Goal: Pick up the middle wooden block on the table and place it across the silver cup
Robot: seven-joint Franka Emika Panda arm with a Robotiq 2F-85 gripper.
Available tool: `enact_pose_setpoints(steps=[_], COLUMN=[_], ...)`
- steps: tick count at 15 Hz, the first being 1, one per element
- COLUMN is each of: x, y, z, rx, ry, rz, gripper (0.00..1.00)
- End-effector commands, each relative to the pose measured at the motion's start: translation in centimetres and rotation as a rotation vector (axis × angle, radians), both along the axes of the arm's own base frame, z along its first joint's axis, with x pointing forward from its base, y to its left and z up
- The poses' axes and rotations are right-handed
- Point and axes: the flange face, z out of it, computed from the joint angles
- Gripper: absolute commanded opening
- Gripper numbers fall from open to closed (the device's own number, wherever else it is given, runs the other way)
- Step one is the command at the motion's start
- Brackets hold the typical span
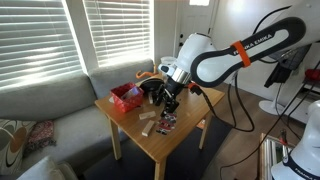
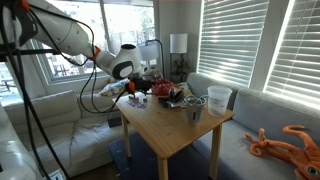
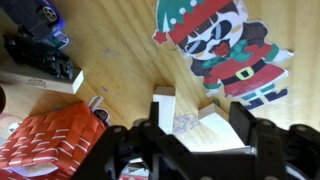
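Light-tan wooden blocks (image 1: 151,123) lie near the front of the light-wood table (image 1: 185,135), beside a colourful flat packet (image 1: 168,124). In the wrist view three blocks show, a long one, a narrow one (image 3: 163,106) and a wider one (image 3: 216,128); I cannot tell which is the middle block. My gripper (image 3: 195,130) is open and hangs right above them, one finger on each side, holding nothing. It also shows in both exterior views (image 1: 170,100) (image 2: 133,89). The silver cup (image 2: 195,113) stands near the table's other side, apart from the gripper.
A white jug (image 2: 218,98) stands next to the cup. A red mesh basket (image 1: 126,97) (image 3: 55,140) and a black object (image 3: 40,60) sit close to the blocks. The packet with a cartoon figure (image 3: 230,45) lies beyond them. A grey sofa (image 1: 50,110) borders the table.
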Motion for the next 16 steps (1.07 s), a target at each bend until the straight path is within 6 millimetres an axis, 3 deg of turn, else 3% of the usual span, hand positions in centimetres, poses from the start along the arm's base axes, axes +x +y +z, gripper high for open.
enact_pose_setpoints(steps=[1, 6, 10, 13, 16], x=[1.1, 1.9, 2.3, 2.8, 3.1], y=[0.0, -0.4, -0.7, -0.9, -0.7], z=[-0.3, -1.1, -1.8, -2.4, -3.0], rx=[0.022, 0.035, 0.033, 0.033, 0.035], ry=[-0.015, -0.009, 0.008, 0.017, 0.023], rz=[0.02, 0.035, 0.052, 0.056, 0.059], gripper=[0.78, 0.72, 0.38, 0.37, 0.44])
